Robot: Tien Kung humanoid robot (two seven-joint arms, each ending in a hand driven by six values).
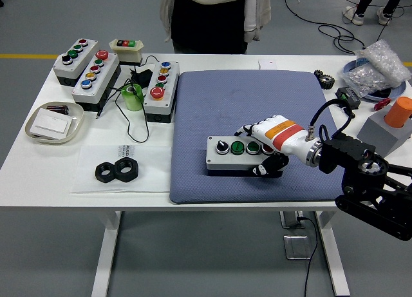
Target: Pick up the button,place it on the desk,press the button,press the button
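Note:
A grey button box [235, 154] with a black knob, two green buttons and a red one lies flat on the blue mat [251, 104], near its front edge. My right hand [265, 150], white with an orange and red band, wraps the box's right end: fingers over the top, thumb against the front side. The red button is partly hidden under the fingers. My left arm is out of view.
Three more button boxes [96, 75] and a small switch unit [126, 47] stand at the back left, with a green tape roll [133, 97], a beige tray [53, 122] and black nuts [117, 171]. A grey block with an orange knob [394, 126] and bagged parts [378, 64] sit right. A person [209, 17] stands behind.

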